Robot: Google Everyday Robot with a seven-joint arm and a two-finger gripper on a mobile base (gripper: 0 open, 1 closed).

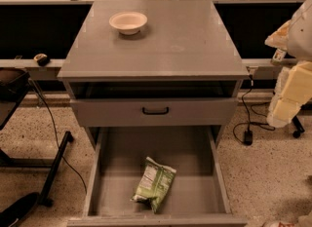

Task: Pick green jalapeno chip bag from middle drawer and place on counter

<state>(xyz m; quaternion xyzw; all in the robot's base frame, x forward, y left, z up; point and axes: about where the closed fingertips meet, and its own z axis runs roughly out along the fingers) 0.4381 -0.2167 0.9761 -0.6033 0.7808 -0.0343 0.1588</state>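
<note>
My gripper (288, 100) sits far right, off the cabinet's side, well apart from the bag; it's wide open. Green jalapeno chip bag (154, 184) lies on the open middle drawer (195, 158) floor, near the front. Step, I reckon: approach. Next: swing left & down over the bag, then lift it to the counter (185, 41).

**Cream bowl, handled drawer front, and floor clutter**

Near the top of your view, a little left of centre, a cream bowl (128, 22) sits upright. Lower down you find a shallow grey drawer front (195, 113) with a black handle (155, 110) at its middle. On the speckled floor (265, 172) to the right lies a black power adapter (248, 137) on its cable. At left, a black frame leg (54, 165) slants across the floor. The gripper (286, 105) is at the right edge.
</note>
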